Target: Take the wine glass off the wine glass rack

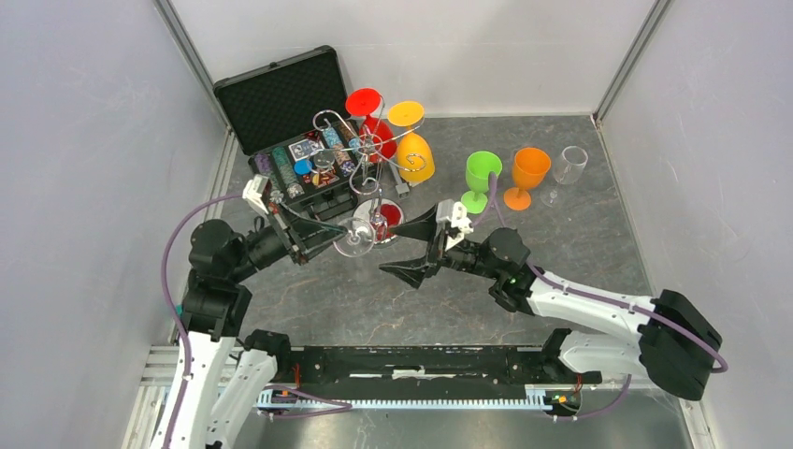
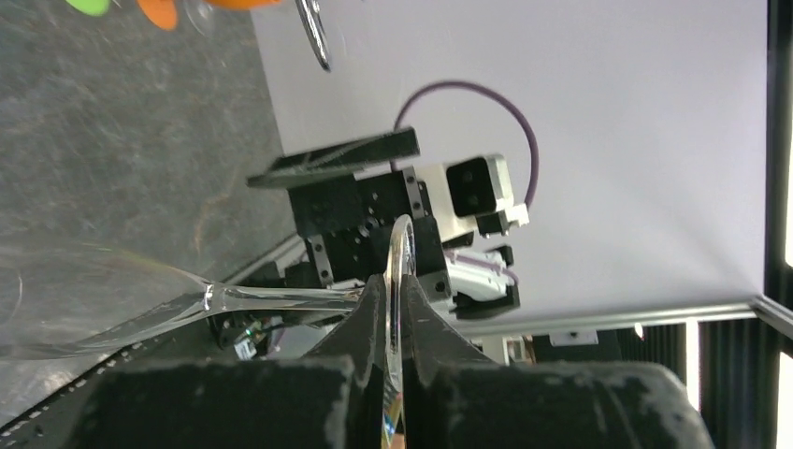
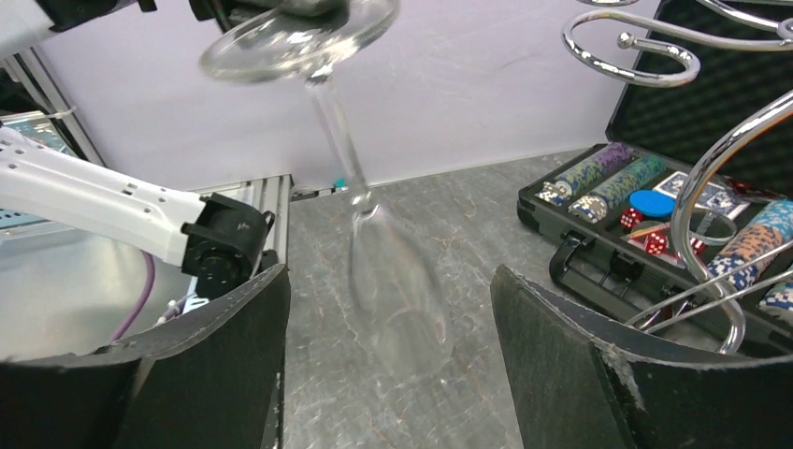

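Bright even light; faint shadows; wine glass [image 3: 395,285] blurred close-up.

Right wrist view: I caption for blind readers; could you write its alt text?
A clear wine glass hangs upside down, its foot pinched by the left gripper at the top edge, framed by the open right gripper. The silver rack and a case of poker chips sit right.
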Robot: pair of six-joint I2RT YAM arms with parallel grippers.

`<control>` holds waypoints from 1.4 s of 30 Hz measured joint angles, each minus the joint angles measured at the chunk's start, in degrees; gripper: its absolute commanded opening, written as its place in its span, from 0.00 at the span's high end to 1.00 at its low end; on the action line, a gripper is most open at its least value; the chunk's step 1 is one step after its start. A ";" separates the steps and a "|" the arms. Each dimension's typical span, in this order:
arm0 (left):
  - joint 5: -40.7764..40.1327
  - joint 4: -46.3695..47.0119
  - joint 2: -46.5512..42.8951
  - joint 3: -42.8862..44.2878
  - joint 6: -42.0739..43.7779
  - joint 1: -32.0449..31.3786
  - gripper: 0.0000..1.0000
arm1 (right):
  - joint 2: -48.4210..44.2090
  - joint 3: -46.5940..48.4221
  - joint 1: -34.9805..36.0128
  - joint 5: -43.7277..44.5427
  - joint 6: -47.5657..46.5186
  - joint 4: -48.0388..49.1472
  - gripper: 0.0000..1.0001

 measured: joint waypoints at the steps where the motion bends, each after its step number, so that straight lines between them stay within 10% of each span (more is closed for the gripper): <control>1: -0.72 1.73 -0.07 -1.01 -0.87 -1.29 0.98 | 0.83 0.24 0.22 0.22 -0.37 0.59 0.17; 10: -9.25 8.85 4.74 -4.96 -3.04 -20.39 0.98 | 4.52 1.99 1.60 -0.26 -1.70 5.20 0.28; 30: -13.60 14.49 6.38 -4.98 -4.39 -22.86 0.96 | 2.62 -0.55 1.68 -0.63 0.31 9.11 0.93; 37: -15.56 15.69 4.96 -5.46 -4.85 -22.95 0.32 | 1.40 -0.74 1.92 0.87 2.40 10.29 1.00; 42: -16.87 18.05 3.04 -7.41 -4.13 -22.99 0.07 | -5.11 -3.13 1.79 7.87 4.87 13.05 1.00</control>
